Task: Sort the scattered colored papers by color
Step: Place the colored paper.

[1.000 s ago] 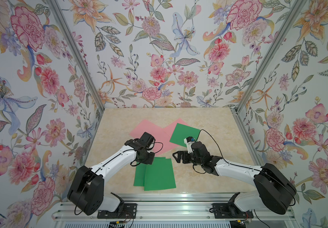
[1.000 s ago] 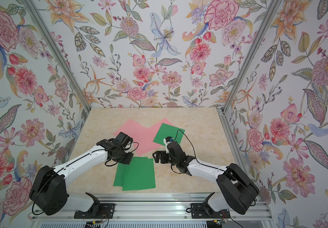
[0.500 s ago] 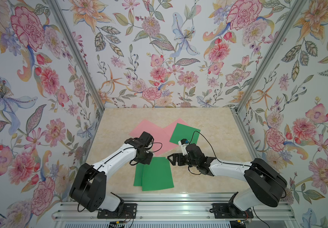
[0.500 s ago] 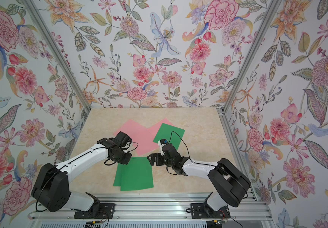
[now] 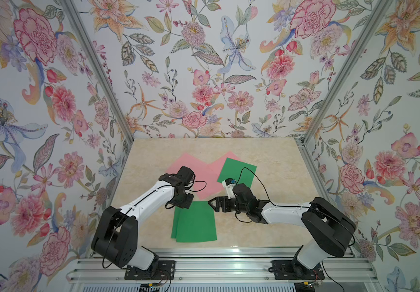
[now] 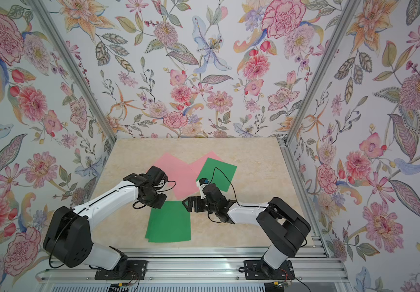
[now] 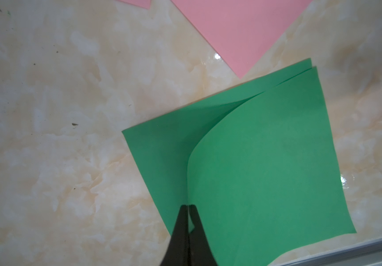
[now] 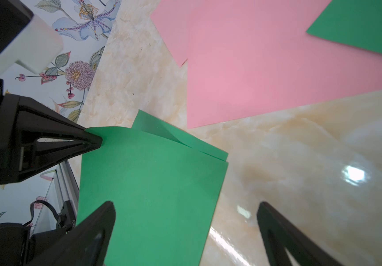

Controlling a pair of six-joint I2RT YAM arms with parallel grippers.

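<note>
Up front, the green pile (image 5: pixel 195 222) lies on the table (image 5: pixel 274 227). The left gripper (image 7: pixel 188 207) pinches the far left corner of its top sheet (image 7: pixel 266 172), bowing it. Best move: lower it square, edges matched, then release. The right gripper (image 5: pixel 212 203), jaws wide and empty, hovers just beside the pile's right edge. Beyond the pile the pink papers (image 5: pixel 203 182) overlap. Farther off, a lone green sheet (image 5: pixel 236 169) rests on them.
</note>
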